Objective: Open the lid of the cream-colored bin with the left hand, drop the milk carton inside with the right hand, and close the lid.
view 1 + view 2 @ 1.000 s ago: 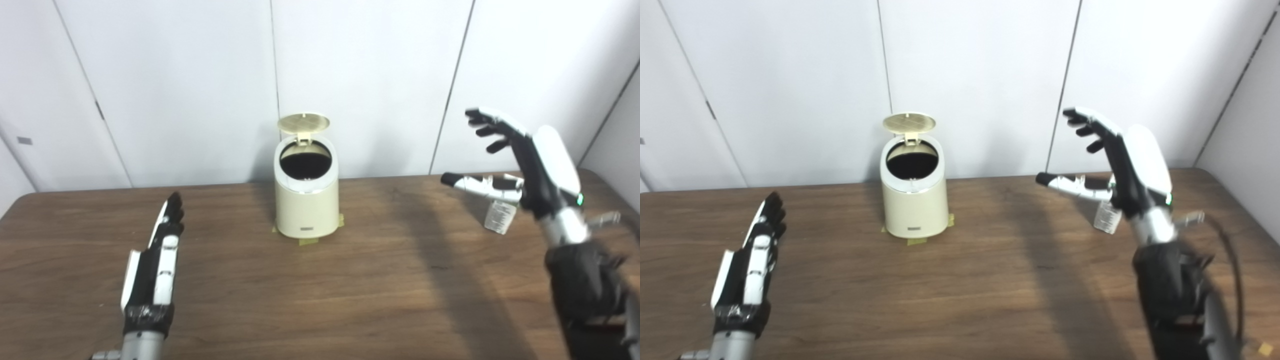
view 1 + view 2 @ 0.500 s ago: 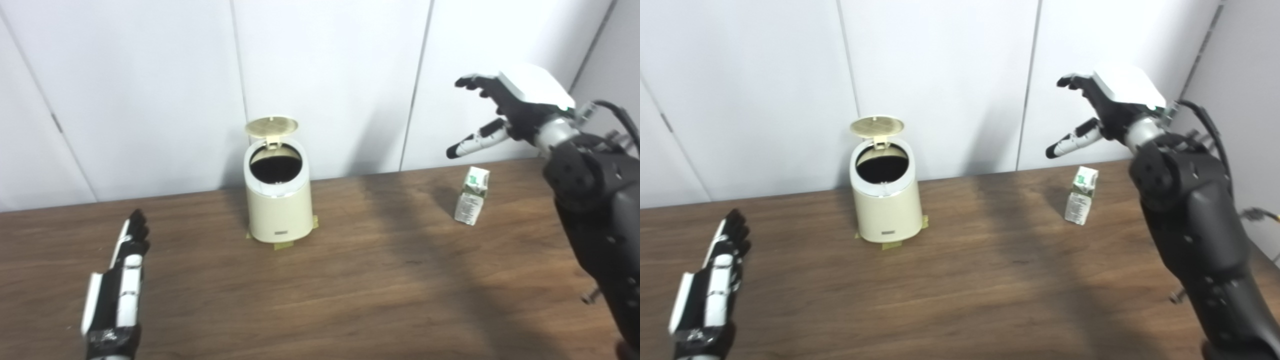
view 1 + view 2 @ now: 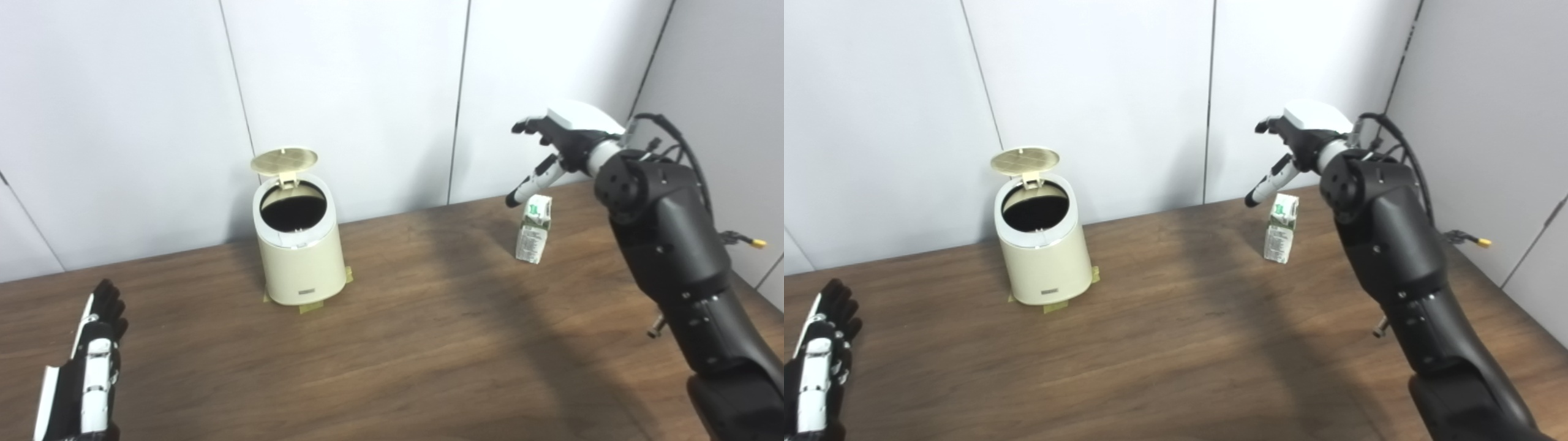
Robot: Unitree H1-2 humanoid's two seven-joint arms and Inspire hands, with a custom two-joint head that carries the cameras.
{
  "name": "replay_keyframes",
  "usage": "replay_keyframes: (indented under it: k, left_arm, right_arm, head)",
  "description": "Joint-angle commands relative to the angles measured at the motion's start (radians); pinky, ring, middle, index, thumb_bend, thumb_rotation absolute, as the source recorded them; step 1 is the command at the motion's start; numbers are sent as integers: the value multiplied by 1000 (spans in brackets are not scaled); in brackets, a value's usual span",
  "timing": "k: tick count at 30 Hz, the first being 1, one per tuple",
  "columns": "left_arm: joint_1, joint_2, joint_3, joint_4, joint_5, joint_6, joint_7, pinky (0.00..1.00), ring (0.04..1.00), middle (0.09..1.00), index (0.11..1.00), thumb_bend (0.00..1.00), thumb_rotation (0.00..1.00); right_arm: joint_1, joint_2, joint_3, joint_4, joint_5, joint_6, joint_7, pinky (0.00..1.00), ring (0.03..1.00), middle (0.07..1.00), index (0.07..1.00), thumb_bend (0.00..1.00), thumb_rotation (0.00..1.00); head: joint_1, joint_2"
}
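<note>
Overhead, the right hand (image 3: pixel 554 144) spreads its fingers above the boxy milk carton (image 3: pixel 533 229) (round cream-colored bin (image 3: pixel 298 254) gaping).

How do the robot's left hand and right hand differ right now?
The left hand is raised over the left side of the table, fingers straight and together; the right hand is raised at the far side, fingers spread above the milk carton. The left is far from the cream-colored bin; the right is close to the carton. Both hold nothing.
</note>
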Motion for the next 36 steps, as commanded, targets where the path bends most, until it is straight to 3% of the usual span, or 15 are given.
replay_keyframes:
  k: [1, 9, 13, 19, 24, 26, 31, 36]
  left_arm:
    - [-31, 7, 6, -37, -8, -1, 2, 1000, 1000, 1000, 1000, 252, 1000]
    - [-30, 13, 4, -45, -6, 3, -4, 1000, 1000, 1000, 999, 221, 1000]
    - [-30, 10, 6, -51, -15, 3, -4, 1000, 1000, 1000, 996, 213, 1000]
    - [-28, 13, 4, -68, -19, 24, -6, 1000, 1000, 1000, 998, 211, 1000]
    - [-29, 16, 4, -70, -20, 30, -9, 1000, 1000, 1000, 998, 198, 1000]
    - [-29, 17, 3, -72, -25, 33, -13, 1000, 1000, 1000, 1000, 194, 1000]
    - [-29, 14, 3, -75, -24, 34, -12, 1000, 1000, 1000, 997, 186, 1000]
    - [-30, 14, 3, -75, -22, 34, -10, 1000, 1000, 1000, 995, 192, 1000]
  right_arm:
    - [-38, -37, -1, -3, 1, -5, -56, 625, 819, 888, 877, 1000, 390]
    - [-60, -57, 45, 53, 9, 3, -51, 637, 825, 880, 872, 1000, 387]
    - [-70, -59, 62, 83, -20, 5, -17, 728, 882, 927, 885, 1000, 391]
    - [-73, -73, 88, 139, -19, 4, 14, 675, 848, 895, 896, 998, 385]
    - [-72, -88, 106, 170, -7, 3, 14, 788, 915, 962, 921, 996, 377]
    - [-70, -94, 113, 177, -5, 4, 15, 785, 913, 956, 914, 997, 377]
    - [-66, -106, 123, 188, 4, 4, 25, 662, 814, 863, 887, 984, 397]
    - [-75, -87, 105, 216, -37, 6, 74, 671, 809, 859, 889, 961, 385]
  head:
    - [-2, 1]
    - [-19, 1]
    - [-24, 3]
    - [-29, 6]
    - [-34, 7]
    - [-34, 8]
    - [-35, 8]
    - [-34, 9]
